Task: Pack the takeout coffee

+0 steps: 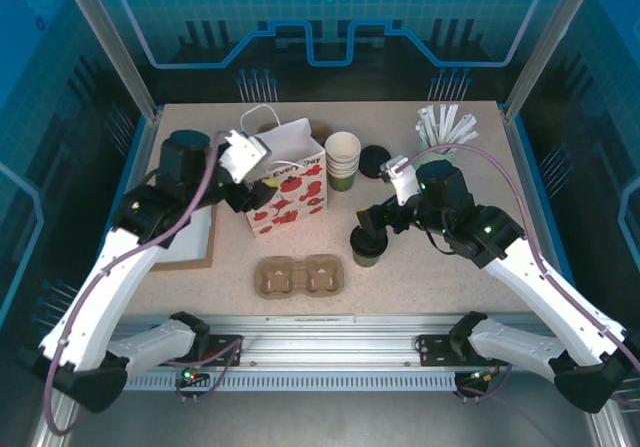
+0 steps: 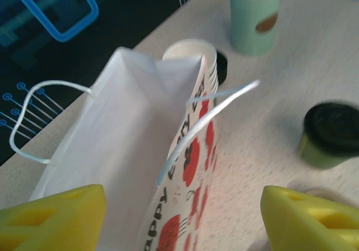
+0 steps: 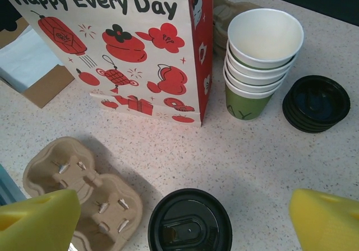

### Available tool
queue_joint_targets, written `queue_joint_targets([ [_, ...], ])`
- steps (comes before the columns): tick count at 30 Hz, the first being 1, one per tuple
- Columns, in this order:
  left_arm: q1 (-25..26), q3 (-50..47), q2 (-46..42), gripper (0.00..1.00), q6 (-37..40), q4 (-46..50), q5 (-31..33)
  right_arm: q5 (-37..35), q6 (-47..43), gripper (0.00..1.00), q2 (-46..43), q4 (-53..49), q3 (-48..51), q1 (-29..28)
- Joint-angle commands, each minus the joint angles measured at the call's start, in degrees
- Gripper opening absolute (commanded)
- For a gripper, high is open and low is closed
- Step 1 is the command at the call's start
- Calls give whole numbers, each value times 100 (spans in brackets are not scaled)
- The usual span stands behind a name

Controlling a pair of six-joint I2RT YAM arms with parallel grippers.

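- Takeout coffee [image 1: 368, 249]: olive-green paper cup with its black lid on. It stands upright on the table [image 1: 420, 279], right of centre and just right of the pulp two-cup carrier [image 1: 300, 275].
- Right gripper [image 3: 182, 214]: your fingers stand wide apart, one on each side of the coffee. The right wrist view shows a gap at either side of the lid, and nothing is clamped.
- Left gripper [image 2: 182, 217]: your fingers are apart above the open mouth of the paper bag [image 1: 290, 195]. The bag's printed front wall and one cord handle rise between them, and nothing is gripped.
- Paper bag: upright, behind the carrier and well left of the coffee.
- Stack of lidless cups [image 1: 342, 159]: just beside the bag's right side, with a stack of black lids [image 1: 375, 160] just right of it.
- Holder of white sticks [image 1: 440, 132]: near the far right edge.
- Open room: you have bare table between the coffee and the bag's front, and along the near edge right of the carrier.
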State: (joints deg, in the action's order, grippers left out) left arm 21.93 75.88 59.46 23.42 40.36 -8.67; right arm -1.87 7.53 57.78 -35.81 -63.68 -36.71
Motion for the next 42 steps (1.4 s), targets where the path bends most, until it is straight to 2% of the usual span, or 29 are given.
queue_joint_targets([
  [1,135,74,-246,73,-1229,263,-900,161,95,97,56,161,22,-21],
  [3,432,-134,-375,71,-1137,361,-1202,143,80,97,83,190,31,-19],
  [5,868,-397,-515,71,-879,426,-1239,126,72,97,117,211,31,-21],
  [12,2478,-1204,-463,69,-141,680,-847,52,12,97,63,198,42,-12],
  [15,2877,-1511,-139,70,156,809,-507,11,-6,97,15,178,88,8],
  [20,2948,-2120,272,69,514,666,93,68,29,97,-23,230,203,23],
  [24,2910,-2546,569,70,1128,248,439,99,20,97,27,250,252,32],
  [31,2160,-2452,1556,67,1442,260,322,151,34,97,37,346,360,41],
  [38,2104,-2559,1921,62,1786,-320,27,178,3,97,97,373,407,57],
  [42,1973,-2526,2165,59,1971,-321,-30,111,-36,97,51,344,441,69],
])
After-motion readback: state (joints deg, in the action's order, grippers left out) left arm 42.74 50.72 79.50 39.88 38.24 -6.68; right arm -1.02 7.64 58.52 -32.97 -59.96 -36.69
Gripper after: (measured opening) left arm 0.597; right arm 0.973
